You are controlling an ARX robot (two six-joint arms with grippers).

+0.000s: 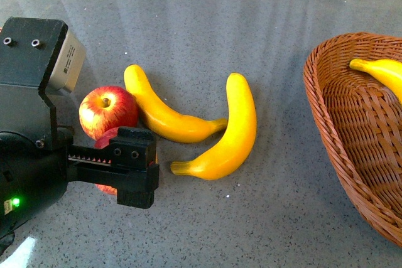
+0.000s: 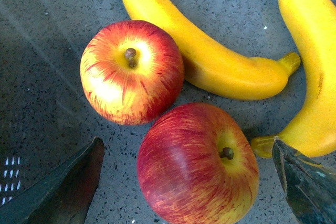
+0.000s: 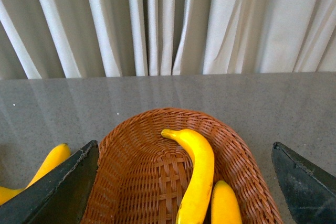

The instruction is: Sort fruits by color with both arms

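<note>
I have the near apple (image 2: 197,166) between the fingers of the left gripper (image 2: 186,187); the jaws are released and spread wide, one on each side of it, with bare table (image 1: 264,23) showing on both sides; its stem dimple tips toward the bananas. The far apple (image 1: 107,110) sits just behind it, stem pointing up; in the left wrist view the two apples look pressed together.

Just right of the far apple lies the left banana (image 1: 166,114); its long axis runs from a blunt far-left end down to a stem at the near right. That stem reaches the flank of the right banana (image 1: 229,133); I cannot tell whether they touch. The right banana's axis runs the other way, blunt end far, stem tip near and pointing left.

Well to the right stands the wicker basket (image 1: 339,142); the right gripper (image 3: 184,182) hangs over it, jaws released and wide apart. Two bananas lie inside, lengthwise along the basket: the long one (image 3: 199,171) and a shorter-showing one (image 3: 226,203) beside it. A pale curtain (image 3: 168,19) hangs behind the table.
</note>
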